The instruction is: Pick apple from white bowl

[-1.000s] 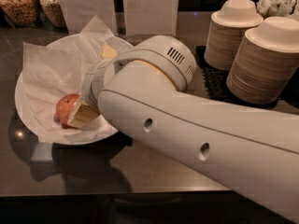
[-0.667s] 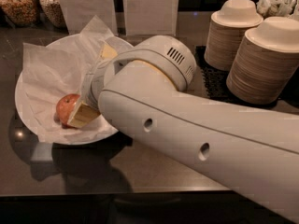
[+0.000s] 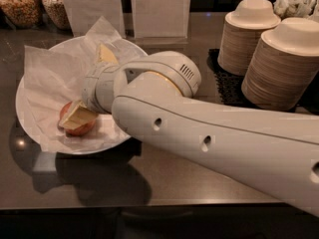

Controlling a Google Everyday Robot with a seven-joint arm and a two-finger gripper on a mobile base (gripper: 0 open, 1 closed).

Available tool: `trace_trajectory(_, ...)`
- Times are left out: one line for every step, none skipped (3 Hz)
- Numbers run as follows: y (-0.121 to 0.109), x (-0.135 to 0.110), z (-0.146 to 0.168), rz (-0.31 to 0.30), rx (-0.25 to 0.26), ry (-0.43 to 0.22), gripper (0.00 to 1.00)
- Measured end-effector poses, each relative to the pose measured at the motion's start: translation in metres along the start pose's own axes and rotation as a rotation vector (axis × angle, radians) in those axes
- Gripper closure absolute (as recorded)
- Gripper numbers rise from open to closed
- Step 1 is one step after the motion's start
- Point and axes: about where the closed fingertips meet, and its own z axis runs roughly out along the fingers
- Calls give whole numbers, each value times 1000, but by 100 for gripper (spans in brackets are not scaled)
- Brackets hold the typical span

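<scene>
The apple, small and red-orange, lies at the front left of the white bowl on its crinkled paper liner. My gripper reaches into the bowl from the right. It is open, with its two tan fingers far apart. The near finger lies over the top of the apple and hides part of it. The far finger is at the back of the bowl. My thick white arm crosses the picture and covers the bowl's right side.
Two tall stacks of beige paper bowls stand at the right on a black mat. Jars of snacks and white sign holders stand at the back. The dark table's front edge runs below the bowl.
The arm has shifted slightly left over the bowl. The near finger still lies over the apple, which has stayed in place.
</scene>
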Motion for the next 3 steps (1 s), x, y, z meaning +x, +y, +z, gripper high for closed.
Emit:
trace_trajectory(-1,-3,-2,-4,5,-2,0)
trace_trajectory(19,15,4,10,-47,79,0)
trace_trajectory(19,15,4,10,-47,78,0)
